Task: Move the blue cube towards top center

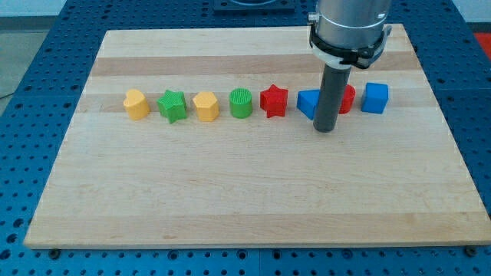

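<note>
The blue cube [375, 98] sits at the right end of a row of blocks on the wooden board [253, 192]. My tip [326, 129] rests on the board just below the row, left of the cube. The rod covers part of a second blue block [308, 103] and a red block [347, 99]; their shapes cannot be made out. The red block lies between my rod and the blue cube.
The row continues towards the view's left: a red star [273, 100], a green cylinder [241, 103], a yellow block [205, 106], a green star [173, 106] and a yellow block [136, 103]. A blue perforated table [31, 92] surrounds the board.
</note>
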Robot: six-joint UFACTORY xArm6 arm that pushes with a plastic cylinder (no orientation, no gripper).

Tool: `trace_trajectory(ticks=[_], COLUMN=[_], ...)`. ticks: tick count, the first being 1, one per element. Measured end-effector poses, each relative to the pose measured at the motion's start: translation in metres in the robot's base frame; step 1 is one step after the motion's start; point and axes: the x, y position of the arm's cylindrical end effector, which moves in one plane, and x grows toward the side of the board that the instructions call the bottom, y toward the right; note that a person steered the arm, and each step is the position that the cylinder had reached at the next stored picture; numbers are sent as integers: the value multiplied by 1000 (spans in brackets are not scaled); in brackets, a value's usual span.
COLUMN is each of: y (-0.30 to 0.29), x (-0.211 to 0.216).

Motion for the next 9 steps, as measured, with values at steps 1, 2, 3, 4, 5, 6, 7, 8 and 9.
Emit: trace_trajectory(ticks=[1,2,3,4,5,6,7,8,9], y=[0,26,85,132,136,105,77,97,104], x=[0,8,9,0,-40,-65,-75,-60,-27])
